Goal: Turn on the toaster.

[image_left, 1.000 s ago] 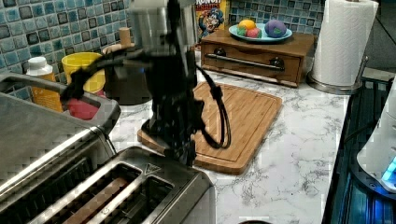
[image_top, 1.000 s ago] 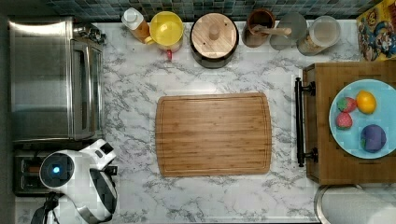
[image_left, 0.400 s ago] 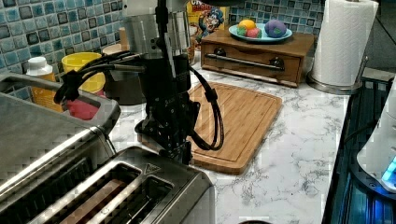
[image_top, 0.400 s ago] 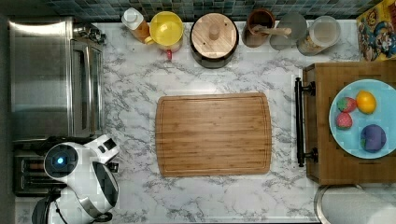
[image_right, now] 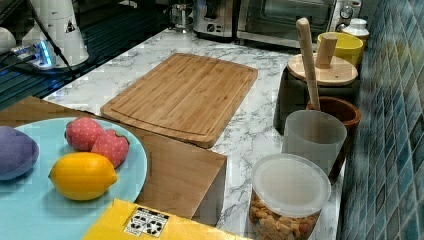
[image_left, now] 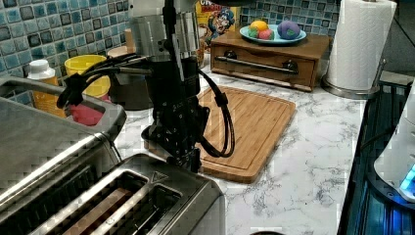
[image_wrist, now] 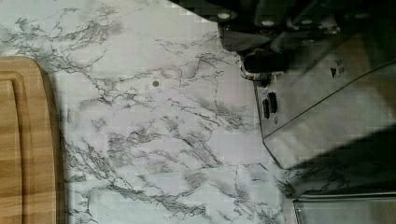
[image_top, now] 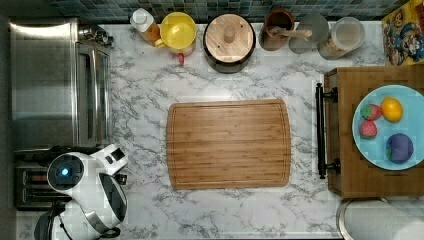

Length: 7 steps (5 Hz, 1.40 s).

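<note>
Toaster is sitting at the counter's near corner in the left view, just beside the big toaster oven; in the top view it is lying at the lower left, partly under the arm. We are seeing the gripper hanging right at the toaster's end that faces the cutting board, tips at about the height of the toaster's top edge. Whether they are touching the steel, we cannot tell. In the wrist view the toaster's end face is showing a short dark slot near the gripper's black hardware; we are taking that slot to be the lever's track, though the lever itself is hidden in shadow.

Jaw state: we cannot tell from any of these pictures whether the fingers are apart or together; the tips are merging into one dark mass.

Step in hand, as we are judging it: final approach to the lever, pressing not yet shown as done. The toaster's slots are looking dark, with no glow.

Next move, as we are reading it: a small shift to set a fingertip squarely above the lever, then a straight downward push along the track until it latches. Risk we are noting: sliding off the lever, or shoving the toaster across the marble counter.
</note>
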Each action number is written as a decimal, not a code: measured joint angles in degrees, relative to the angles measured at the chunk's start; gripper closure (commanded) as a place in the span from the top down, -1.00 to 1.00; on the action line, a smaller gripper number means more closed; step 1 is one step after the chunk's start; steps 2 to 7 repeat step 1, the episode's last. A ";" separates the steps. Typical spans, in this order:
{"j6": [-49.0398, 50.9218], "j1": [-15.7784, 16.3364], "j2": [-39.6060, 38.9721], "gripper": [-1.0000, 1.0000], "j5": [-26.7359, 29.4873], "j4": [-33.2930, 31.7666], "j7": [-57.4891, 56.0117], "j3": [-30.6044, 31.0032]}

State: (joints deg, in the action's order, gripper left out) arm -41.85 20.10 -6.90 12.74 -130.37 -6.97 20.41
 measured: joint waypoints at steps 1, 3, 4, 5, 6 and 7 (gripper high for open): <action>0.06 -0.04 0.00 -1.00 0.01 0.00 -0.05 -0.15; 0.06 -0.04 0.00 -1.00 0.01 0.00 -0.05 -0.15; 0.06 -0.04 0.00 -1.00 0.01 0.00 -0.05 -0.15; 0.06 -0.04 0.00 -1.00 0.01 0.00 -0.05 -0.15; 0.06 -0.04 0.00 -1.00 0.01 0.00 -0.05 -0.15; 0.06 -0.04 0.00 -1.00 0.01 0.00 -0.05 -0.15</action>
